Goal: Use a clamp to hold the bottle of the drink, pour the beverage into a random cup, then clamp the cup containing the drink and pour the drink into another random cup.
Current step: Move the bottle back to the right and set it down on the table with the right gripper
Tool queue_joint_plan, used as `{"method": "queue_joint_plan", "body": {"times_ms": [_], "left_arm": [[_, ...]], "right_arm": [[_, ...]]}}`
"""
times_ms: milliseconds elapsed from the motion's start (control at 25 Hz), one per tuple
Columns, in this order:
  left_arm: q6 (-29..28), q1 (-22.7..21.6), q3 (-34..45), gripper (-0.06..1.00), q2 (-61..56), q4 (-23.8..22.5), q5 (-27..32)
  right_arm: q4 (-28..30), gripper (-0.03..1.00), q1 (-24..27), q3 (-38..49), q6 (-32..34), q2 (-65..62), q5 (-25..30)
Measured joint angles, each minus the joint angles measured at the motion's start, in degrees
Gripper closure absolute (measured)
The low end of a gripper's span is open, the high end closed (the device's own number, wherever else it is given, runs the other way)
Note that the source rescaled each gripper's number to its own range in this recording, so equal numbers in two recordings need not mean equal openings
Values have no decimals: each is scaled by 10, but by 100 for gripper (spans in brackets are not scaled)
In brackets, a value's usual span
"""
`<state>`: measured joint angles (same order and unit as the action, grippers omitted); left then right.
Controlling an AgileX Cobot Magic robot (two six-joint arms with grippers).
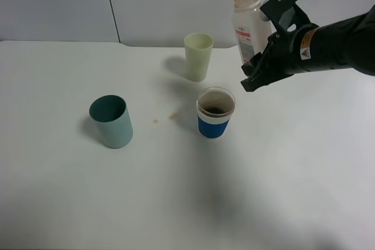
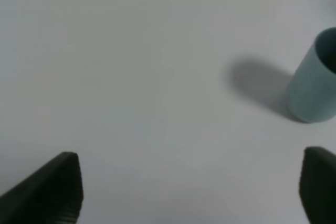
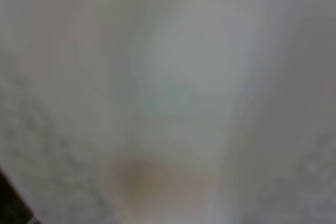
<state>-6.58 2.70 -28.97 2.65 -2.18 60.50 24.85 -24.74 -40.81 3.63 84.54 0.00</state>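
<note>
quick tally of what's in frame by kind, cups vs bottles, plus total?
Cups: 3 (teal cup, pale yellow-green cup, blue-banded white cup)
Bottles: 1 (clear bottle)
Total: 4

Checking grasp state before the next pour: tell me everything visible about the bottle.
Small clear plastic bottle, wide neck, no cap, white label with red marks. About upright, near the back edge of the table, beside the pale yellow-green cup without touching. Lower part hidden behind the right tool, which appears shut on it. Right wrist view: a blur with a brownish patch.
</note>
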Motion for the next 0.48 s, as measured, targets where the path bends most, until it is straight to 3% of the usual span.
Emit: {"method": "queue_joint_plan", "body": {"times_ms": [240,480], "left_arm": [[0,0,0,44,0,0,0],[0,0,0,44,0,0,0]], "right_arm": [[-101,96,33,73,-85,-1,-123],[-154,96,63,125,-135,-2,-207]]}}
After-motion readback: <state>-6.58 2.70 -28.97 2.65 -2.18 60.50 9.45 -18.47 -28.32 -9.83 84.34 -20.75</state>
